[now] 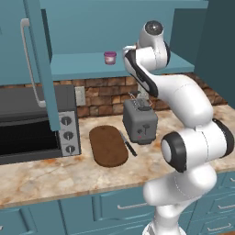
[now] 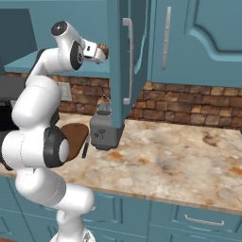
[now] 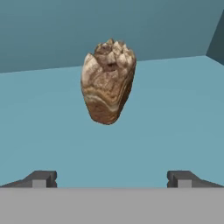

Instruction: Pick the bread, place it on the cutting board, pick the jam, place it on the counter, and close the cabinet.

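The bread, a tan-brown lump with a darker crust, lies on the teal inner shelf of the open cabinet. My gripper is open, its two fingertips spread wide a short way in front of the bread and not touching it. From the right base view the gripper reaches into the cabinet beside the bread. The pink-purple jam stands on the same shelf, to the left of my arm. The dark oval cutting board lies on the marbled counter below.
A grey toaster stands right of the board, with a black-handled knife between them. A black oven sits at the left. The open cabinet door hangs just right of my hand. Brick wall backs the counter.
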Robot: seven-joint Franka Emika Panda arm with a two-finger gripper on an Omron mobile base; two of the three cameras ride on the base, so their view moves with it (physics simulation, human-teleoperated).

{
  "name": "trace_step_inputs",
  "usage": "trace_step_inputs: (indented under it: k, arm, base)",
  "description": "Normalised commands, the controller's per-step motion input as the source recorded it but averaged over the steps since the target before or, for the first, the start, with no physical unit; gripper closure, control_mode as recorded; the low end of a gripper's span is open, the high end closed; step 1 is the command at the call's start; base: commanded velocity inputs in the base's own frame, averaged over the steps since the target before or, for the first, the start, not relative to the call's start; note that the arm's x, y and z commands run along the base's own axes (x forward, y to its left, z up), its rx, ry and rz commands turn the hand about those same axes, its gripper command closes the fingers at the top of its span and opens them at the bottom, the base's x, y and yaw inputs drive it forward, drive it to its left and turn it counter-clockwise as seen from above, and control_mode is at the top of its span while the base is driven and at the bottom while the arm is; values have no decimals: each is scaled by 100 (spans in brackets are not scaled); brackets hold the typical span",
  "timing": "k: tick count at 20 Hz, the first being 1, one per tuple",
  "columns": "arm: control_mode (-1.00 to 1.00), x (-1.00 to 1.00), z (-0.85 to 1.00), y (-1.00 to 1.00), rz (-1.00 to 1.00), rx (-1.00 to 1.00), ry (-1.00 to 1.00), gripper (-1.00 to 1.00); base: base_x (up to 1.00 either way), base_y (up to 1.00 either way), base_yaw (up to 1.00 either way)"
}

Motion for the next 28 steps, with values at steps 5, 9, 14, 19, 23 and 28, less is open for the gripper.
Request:
trace_step_inputs:
  k: [5,9,14,19,23,28]
  arm:
    - [-100,0,0,0,0,0,-9,-100]
    - [-100,1,0,0,0,0,-3,-100]
    - [-100,14,14,0,0,0,0,-100]
    - [-100,17,20,0,0,0,0,-100]
    - [-100,16,14,0,0,0,0,-100]
    - [-100,12,3,0,0,0,0,-100]
  base:
    - [0,0,0]
    - [0,0,0]
    - [0,0,0]
    - [0,0,0]
    - [0,0,0]
    - [0,0,0]
